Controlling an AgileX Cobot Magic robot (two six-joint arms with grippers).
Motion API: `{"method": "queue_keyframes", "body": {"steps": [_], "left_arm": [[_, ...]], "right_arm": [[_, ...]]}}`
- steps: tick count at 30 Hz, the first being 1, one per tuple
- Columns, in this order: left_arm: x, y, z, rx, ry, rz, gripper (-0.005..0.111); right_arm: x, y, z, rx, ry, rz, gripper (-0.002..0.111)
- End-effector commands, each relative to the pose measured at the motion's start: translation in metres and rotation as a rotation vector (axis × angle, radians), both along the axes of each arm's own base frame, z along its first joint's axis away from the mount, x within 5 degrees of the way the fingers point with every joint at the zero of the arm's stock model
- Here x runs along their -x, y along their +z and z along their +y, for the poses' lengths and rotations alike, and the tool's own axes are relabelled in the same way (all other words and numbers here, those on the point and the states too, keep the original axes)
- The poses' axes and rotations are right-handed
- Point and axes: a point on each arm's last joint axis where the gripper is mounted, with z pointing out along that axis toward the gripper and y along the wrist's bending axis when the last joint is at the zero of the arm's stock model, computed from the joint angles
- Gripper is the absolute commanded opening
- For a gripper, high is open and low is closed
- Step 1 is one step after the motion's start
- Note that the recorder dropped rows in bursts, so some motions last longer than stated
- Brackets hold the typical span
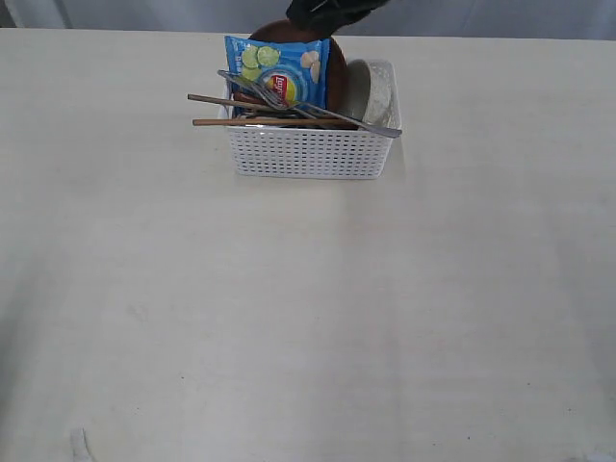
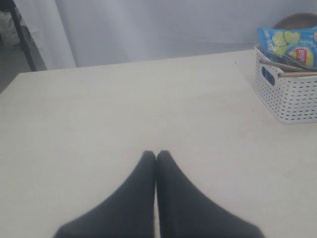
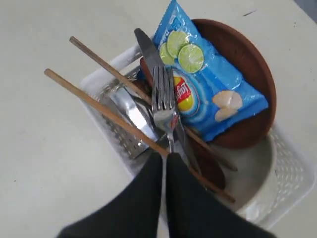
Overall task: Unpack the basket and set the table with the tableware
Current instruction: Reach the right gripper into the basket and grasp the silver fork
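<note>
The white lattice basket (image 1: 308, 154) (image 3: 292, 173) stands at the far middle of the cream table (image 1: 308, 318). Inside it lean a brown plate (image 1: 335, 72) (image 3: 242, 54), an off-white bowl (image 1: 371, 91) (image 3: 247, 183), a steel cup (image 3: 131, 111), a red-brown spoon (image 3: 210, 168), and a fork (image 1: 255, 89) (image 3: 163, 99) and knife (image 3: 146, 44) lying across two chopsticks (image 1: 217, 100) (image 3: 94, 101). My right gripper (image 1: 332, 12) (image 3: 164, 156) hovers shut above the basket's far side, holding nothing. The left gripper (image 2: 156, 154) is shut over bare table, with the basket (image 2: 290, 99) well away from it.
A blue snack bag (image 1: 279, 67) (image 3: 208, 84) (image 2: 290, 44) leans against the plate, over the cutlery. Chopstick ends and the fork handle stick out past the basket's rim. A pale curtain hangs behind the table's far edge.
</note>
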Motion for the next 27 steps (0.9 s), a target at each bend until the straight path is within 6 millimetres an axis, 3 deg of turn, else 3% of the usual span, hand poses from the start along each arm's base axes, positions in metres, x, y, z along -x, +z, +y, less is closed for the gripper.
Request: {"method": "queue_keyframes", "body": {"steps": [1,3,5,18,27], "left_arm": [[0.0,-0.001,0.0,-0.001,-0.004,0.0,0.0],[0.0,-0.001,0.0,-0.001,-0.004,0.0,0.0],[0.0,-0.001,0.0,-0.001,-0.004,0.0,0.0],[0.0,-0.001,0.0,-0.001,-0.004,0.0,0.0],[0.0,-0.001,0.0,-0.001,-0.004,0.0,0.0]], "right_arm": [[-0.019,-0.014,0.011,0.02,0.04,0.013,0.026],[-0.026,-0.022,0.015,0.03,0.048,0.035,0.038],[-0.032,-0.028,0.019,0.035,0.051,0.045,0.042],[-0.049,-0.081,0.022,0.079,0.048,0.151,0.038],[-0.051,-0.1,0.022,0.099,0.049,0.193,0.038]]}}
